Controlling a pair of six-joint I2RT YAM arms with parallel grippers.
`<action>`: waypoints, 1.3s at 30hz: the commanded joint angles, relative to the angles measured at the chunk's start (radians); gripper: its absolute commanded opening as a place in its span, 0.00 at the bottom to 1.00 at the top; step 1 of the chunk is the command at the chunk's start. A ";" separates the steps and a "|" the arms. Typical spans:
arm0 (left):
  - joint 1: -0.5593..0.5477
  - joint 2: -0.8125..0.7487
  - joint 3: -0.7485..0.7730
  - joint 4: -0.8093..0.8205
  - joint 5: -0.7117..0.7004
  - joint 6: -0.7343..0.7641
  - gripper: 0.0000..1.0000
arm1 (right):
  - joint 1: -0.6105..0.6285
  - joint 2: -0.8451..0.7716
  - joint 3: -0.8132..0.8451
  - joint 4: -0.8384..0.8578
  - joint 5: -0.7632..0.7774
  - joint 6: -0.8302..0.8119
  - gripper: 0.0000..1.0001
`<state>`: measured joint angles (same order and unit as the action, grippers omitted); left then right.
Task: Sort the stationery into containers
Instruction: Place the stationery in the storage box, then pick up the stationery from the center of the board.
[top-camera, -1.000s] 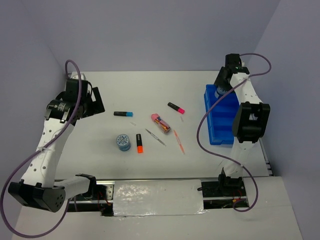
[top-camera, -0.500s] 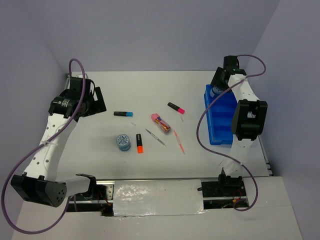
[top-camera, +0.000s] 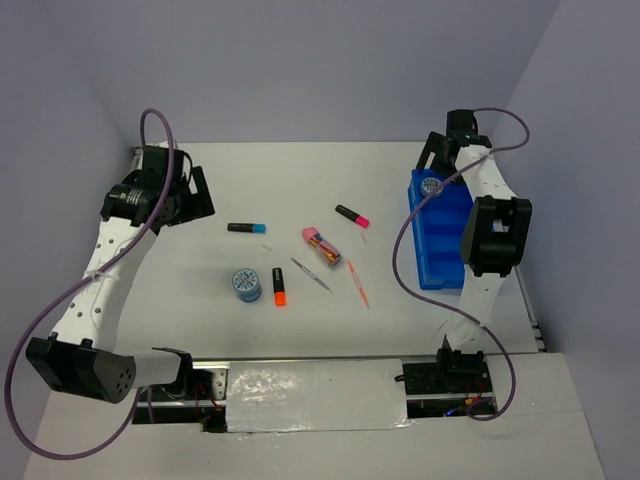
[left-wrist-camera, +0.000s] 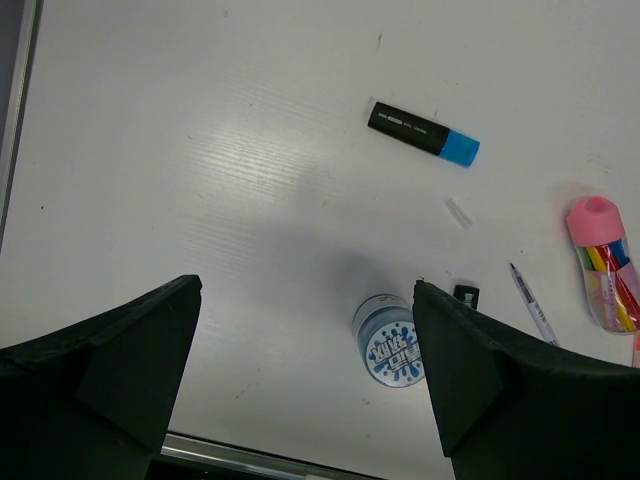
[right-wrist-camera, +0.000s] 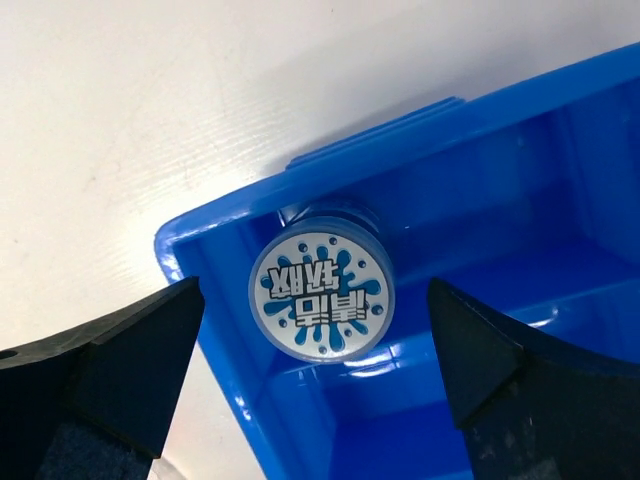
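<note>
White worktop under both arms. Right end effector, fingers spread wide and empty, hovers directly over a round blue-patterned tub lying in the corner compartment of the blue rectangular plastic tray. Left end effector, likewise spread, hangs above a second patterned tub near its right finger.

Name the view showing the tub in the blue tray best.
Right wrist: the tub is large and central, print readable, in the blue tray's end compartment. Top external shows it as a speck; left wrist shows only the other tub.

The left wrist view's right edge crops the pink case. The blue tray runs off the right wrist view's lower right.
</note>
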<state>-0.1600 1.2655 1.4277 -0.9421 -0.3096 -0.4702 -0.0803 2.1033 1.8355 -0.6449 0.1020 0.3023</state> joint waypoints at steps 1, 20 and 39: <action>-0.003 0.017 0.046 0.025 -0.019 0.013 0.99 | 0.020 -0.115 0.103 -0.036 0.043 -0.031 1.00; 0.238 -0.047 0.111 -0.172 -0.244 -0.211 0.99 | 1.091 -0.039 0.132 0.169 -0.067 -0.147 1.00; 0.251 -0.132 -0.032 -0.118 -0.095 -0.104 0.99 | 1.206 0.046 -0.096 0.149 -0.033 -0.077 1.00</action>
<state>0.0849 1.1416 1.3930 -1.0924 -0.4332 -0.6003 1.1049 2.1906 1.7607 -0.5159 0.0826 0.2024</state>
